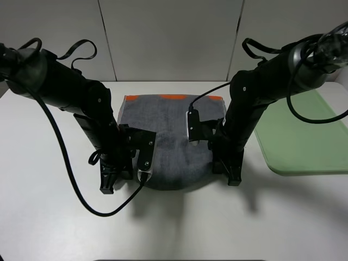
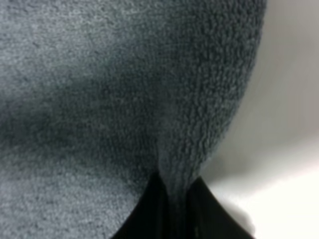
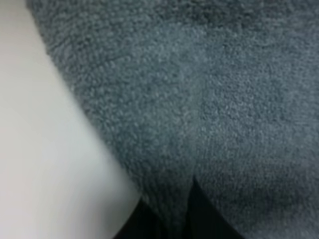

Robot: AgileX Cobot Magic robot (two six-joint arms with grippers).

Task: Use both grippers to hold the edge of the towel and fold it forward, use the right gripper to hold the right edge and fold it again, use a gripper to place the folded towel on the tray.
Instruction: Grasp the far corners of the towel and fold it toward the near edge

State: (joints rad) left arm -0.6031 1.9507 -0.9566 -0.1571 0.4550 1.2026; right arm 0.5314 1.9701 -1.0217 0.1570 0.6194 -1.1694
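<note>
The dark grey towel [image 1: 171,141] lies in the middle of the white table, its orange striped band along the far edge. My left gripper [image 1: 107,186] is at the towel's near left corner and my right gripper [image 1: 234,178] at its near right corner. In the left wrist view the left gripper [image 2: 174,211] is shut on a pinched ridge of the towel [image 2: 124,99]. In the right wrist view the right gripper [image 3: 187,216] is likewise shut on a fold of the towel [image 3: 209,99]. The near edge bulges between them. The light-green tray [image 1: 304,136] sits to the right.
Bare white table [image 1: 174,228] stretches in front of the towel and to the left. A pale panelled wall [image 1: 174,38] runs behind the table. Black cables loop from both arms, one trailing over the table near the left gripper.
</note>
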